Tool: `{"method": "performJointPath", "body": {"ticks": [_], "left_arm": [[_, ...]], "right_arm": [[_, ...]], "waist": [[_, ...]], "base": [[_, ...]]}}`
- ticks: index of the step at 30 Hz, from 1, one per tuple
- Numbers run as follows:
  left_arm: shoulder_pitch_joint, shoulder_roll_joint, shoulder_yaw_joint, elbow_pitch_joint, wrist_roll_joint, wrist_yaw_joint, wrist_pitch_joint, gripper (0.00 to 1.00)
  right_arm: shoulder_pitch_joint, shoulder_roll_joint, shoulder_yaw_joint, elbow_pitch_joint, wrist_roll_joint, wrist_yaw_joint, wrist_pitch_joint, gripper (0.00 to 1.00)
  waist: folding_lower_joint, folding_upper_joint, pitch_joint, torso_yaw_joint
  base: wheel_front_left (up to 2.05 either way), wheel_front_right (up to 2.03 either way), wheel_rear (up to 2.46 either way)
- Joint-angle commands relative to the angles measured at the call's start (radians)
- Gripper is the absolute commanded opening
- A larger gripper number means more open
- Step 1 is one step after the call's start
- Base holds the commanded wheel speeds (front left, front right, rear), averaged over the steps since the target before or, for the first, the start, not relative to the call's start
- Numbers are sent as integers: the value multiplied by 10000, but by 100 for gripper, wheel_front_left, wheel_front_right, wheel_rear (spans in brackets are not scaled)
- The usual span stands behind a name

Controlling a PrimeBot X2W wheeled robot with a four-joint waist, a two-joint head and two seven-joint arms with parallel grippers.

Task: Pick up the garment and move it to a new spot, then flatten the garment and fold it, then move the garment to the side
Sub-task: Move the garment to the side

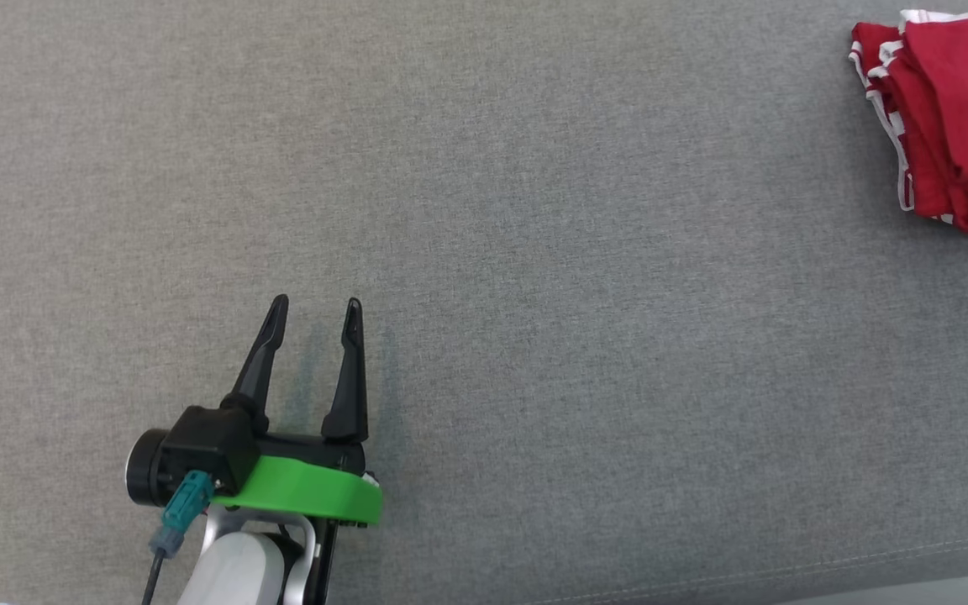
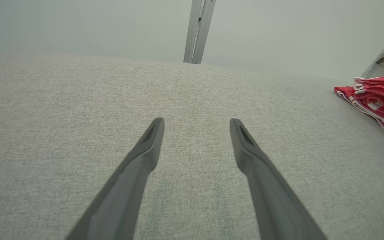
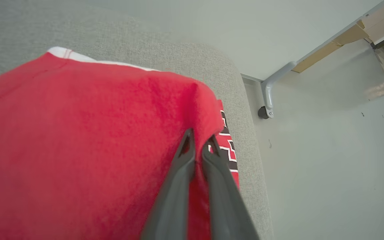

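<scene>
My left gripper [image 1: 316,302] [image 2: 197,121] has its two dark fingers spread wide apart with nothing between them. It hovers low over the grey fabric surface [image 1: 534,252] at the lower left of the head view, and a green collar [image 1: 307,491] sits behind the fingers.

My right gripper [image 3: 200,140] has its fingers drawn together with only a sliver of gap at the tips. They lie right against the red garment [image 3: 95,133], but I cannot tell whether any cloth is pinched between them.

The garment [image 1: 954,109] [image 2: 382,96] is red with white trim, bunched in folded layers. It lies at the far right of the surface, well away from the left gripper. In the right wrist view it sits near the surface's rounded corner, with black and white lettering showing beside the fingers. Beyond the corner there is pale floor and a metal leg [image 3: 268,93] on a castor.
</scene>
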Motion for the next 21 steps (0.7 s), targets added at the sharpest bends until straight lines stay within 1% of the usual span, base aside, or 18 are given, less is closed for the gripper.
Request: {"method": "performJointPath", "body": {"ticks": [1,2,3,4,13,17,21], "left_arm": [[-144,80,30,-36,79,69,19,100],[-148,95,27,-45,88,70,25,100],[-164,119,18,-55,96,81,44,100],[-181,139,12,-59,91,81,62,100],[-246,242,-53,-109,84,156,179,100],[-300,286,-5,-58,-4,157,194,100],[-424,302,161,70,-142,157,108,100]], "right_arm": [[99,60,-112,183,-95,-21,-189,20],[112,89,-179,323,-130,-21,-254,41],[131,132,-212,463,-197,-21,-381,77],[128,147,-248,566,-260,-21,-493,100],[-147,556,-583,1410,-833,-21,-1400,100],[-354,873,-645,1404,-956,-21,-2040,100],[-459,1192,-406,1199,-910,-21,-2566,100]], "waist": [[0,-1,93,11],[0,-1,117,-5],[0,-1,145,-27],[0,-1,162,-44],[0,-1,199,-366],[0,-1,30,-538],[0,-1,-368,-655]], "base": [[0,0,0],[0,0,0],[0,0,0],[0,0,0],[0,0,0],[0,0,0],[0,0,0]]}}
